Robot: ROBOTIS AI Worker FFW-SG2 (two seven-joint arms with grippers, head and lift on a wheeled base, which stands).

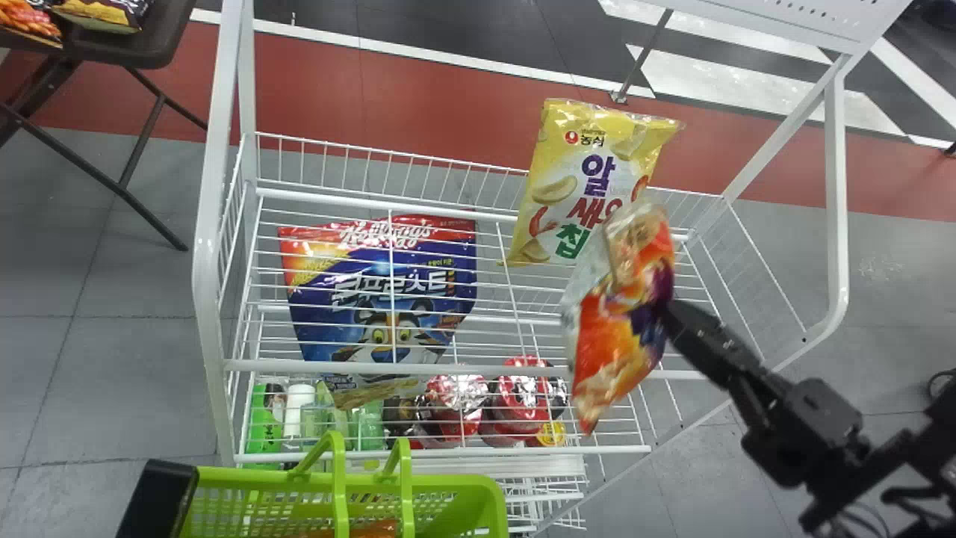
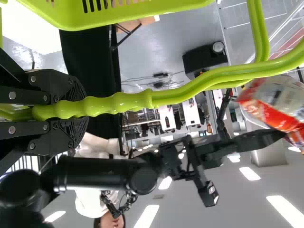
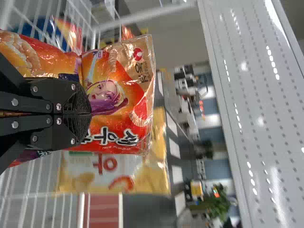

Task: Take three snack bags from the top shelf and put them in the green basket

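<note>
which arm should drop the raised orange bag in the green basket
Right, I'd say: the right fingers grip the orange bag, while the left fingers hold the basket by its handle.

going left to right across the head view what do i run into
brown folding table → blue cereal bag → yellow snack bag → orange snack bag → right gripper holding that orange bag
</note>
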